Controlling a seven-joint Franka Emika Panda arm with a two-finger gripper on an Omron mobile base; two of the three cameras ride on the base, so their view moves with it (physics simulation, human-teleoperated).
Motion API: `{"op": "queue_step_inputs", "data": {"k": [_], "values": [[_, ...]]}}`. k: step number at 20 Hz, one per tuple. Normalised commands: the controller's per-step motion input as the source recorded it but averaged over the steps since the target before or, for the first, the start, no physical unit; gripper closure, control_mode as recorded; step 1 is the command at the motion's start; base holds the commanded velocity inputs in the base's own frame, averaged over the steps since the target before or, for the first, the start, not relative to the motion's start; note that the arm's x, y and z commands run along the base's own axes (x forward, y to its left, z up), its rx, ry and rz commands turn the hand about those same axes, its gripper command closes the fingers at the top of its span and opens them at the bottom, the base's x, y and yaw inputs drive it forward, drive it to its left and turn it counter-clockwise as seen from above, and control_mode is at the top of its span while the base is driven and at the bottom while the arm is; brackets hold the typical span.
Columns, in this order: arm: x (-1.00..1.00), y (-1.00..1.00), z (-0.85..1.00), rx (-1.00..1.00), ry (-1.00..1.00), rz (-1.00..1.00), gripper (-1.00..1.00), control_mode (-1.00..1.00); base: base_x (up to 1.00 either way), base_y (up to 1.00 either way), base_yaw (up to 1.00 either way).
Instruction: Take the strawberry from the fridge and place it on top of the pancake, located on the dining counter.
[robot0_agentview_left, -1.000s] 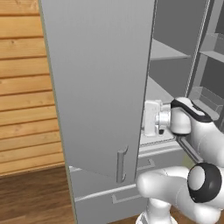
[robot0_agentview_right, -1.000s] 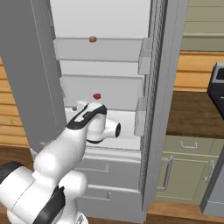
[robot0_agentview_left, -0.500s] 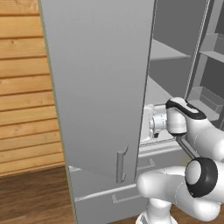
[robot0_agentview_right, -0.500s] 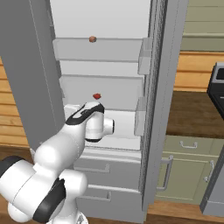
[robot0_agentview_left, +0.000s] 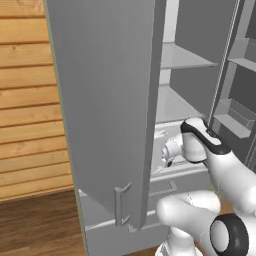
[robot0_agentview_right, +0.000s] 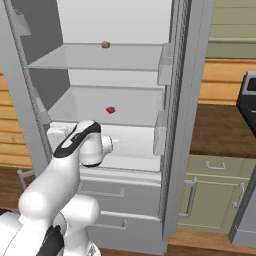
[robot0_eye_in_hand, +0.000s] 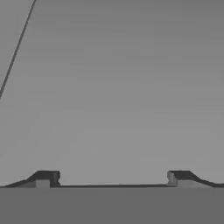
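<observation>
Inspecting the open fridge (robot0_agentview_right: 175, 125), I find the strawberry (robot0_agentview_right: 111, 110) lying on the middle shelf (robot0_agentview_right: 140, 112), toward its front, with bare shelf all round it. A second small brownish item (robot0_agentview_right: 105, 44) sits on the shelf above; I judge it is not my target. The jaws (robot0_eye_in_hand: 113, 177) stand released and wide apart, holding nothing, facing a plain grey panel at close range. The wrist sits at the shelf's front edge, below and in front of the fruit. I judge the strawberry lies up and inward from the jaws, well to the right in the right base view. The fruit is rounded, so I can make out no long axis.
</observation>
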Motion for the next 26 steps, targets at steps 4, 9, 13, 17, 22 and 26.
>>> {"op": "queue_step_inputs", "data": {"k": [4,9,13,17,22,26], "values": [[-0.81,0.82,0.06,0.00,-0.07,0.16,-1.00,-1.00,0.00,0.00,0.00],[-0.69,0.88,0.01,0.00,-0.04,0.12,-1.00,-1.00,0.00,0.00,0.00],[-0.59,0.94,0.00,0.00,-0.05,0.08,-1.00,-1.00,0.00,0.00,0.00],[-0.61,0.83,0.00,0.00,-0.08,0.06,-1.00,-1.00,0.00,0.00,0.00],[-0.51,0.61,0.01,0.01,-0.14,0.02,-1.00,-1.00,0.00,0.00,0.00],[-0.35,0.34,0.05,0.00,-0.20,0.00,-1.00,-1.00,0.00,0.00,0.00]]}}
